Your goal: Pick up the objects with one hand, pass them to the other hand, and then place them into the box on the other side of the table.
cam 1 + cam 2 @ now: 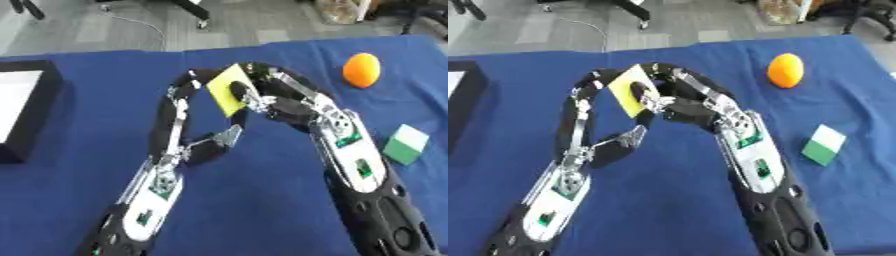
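Note:
A flat yellow piece is held up above the middle of the blue table. My right hand comes in from the lower right and is shut on it, thumb pressed across its face. My left hand rises from the lower left. Its fingers arch up and over to the piece's top left edge, while its thumb reaches up to the piece's lower right edge. An orange ball lies at the far right. A green and white block sits at the right edge.
A black box with a white inside stands at the table's left edge. Beyond the table's far edge are a grey floor, a cable and chair legs. Bare blue cloth lies between the box and my left arm.

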{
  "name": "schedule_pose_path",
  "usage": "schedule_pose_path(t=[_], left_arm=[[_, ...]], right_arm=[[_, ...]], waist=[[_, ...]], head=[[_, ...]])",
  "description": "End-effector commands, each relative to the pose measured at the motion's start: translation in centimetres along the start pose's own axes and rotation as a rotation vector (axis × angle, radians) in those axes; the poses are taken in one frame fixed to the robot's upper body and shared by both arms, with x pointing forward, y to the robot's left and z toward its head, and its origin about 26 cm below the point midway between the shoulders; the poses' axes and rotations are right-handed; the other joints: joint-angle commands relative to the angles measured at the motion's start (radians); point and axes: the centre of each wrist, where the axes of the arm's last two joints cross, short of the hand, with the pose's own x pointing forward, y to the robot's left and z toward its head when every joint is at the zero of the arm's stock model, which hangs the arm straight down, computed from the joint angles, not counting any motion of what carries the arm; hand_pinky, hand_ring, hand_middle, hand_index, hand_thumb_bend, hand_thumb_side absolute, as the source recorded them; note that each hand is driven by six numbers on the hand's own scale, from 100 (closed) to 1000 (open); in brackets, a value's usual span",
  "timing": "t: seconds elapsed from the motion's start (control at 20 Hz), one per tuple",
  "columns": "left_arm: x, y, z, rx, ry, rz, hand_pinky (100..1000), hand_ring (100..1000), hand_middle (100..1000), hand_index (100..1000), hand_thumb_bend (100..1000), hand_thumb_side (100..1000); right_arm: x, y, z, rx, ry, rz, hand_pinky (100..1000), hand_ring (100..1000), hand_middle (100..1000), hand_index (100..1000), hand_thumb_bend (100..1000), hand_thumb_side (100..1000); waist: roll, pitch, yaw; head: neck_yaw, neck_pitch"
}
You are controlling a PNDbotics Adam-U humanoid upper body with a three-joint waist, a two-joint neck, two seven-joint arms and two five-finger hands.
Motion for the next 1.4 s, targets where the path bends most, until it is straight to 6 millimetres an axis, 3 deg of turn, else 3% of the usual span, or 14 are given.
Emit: schedule_pose_path(t=[0.05, 0.45, 0.75, 0.95, 1.4], left_arm=[[-0.01, -0.01, -0.23, 0.002, 0.006, 0.003, 823, 705, 645, 769, 272, 219], [0.00, -0.11, -0.26, 0.020, 0.013, 0.028, 816, 697, 632, 753, 256, 235], [0.18, -0.02, -0.41, 0.048, -0.001, 0.050, 798, 663, 570, 677, 225, 236], [0.29, 0.08, -0.52, 0.091, -0.010, 0.064, 762, 588, 482, 579, 100, 245], [0.43, 0.32, -0.62, 0.157, -0.025, 0.074, 750, 566, 458, 549, 100, 244]], right_arm=[[1.42, -0.22, -0.43, 0.015, -0.050, 0.019, 587, 395, 535, 611, 100, 455], [1.33, -0.18, -0.47, 0.023, -0.044, 0.017, 585, 395, 532, 609, 100, 453], [1.00, -0.18, -0.51, 0.023, -0.032, 0.016, 584, 397, 545, 610, 100, 453], [0.89, -0.19, -0.49, 0.023, -0.029, 0.017, 585, 403, 562, 619, 100, 463], [0.95, -0.23, -0.36, 0.056, -0.043, 0.030, 614, 464, 655, 693, 100, 513]], waist=[[-0.013, 0.004, 0.001], [-0.013, 0.002, 0.000], [-0.014, 0.003, 0.001], [-0.015, 0.003, 0.001], [-0.014, 0.003, -0.002]], head=[[0.003, -0.003], [-0.001, -0.003], [-0.002, -0.003], [-0.002, -0.003], [-0.002, -0.003]])
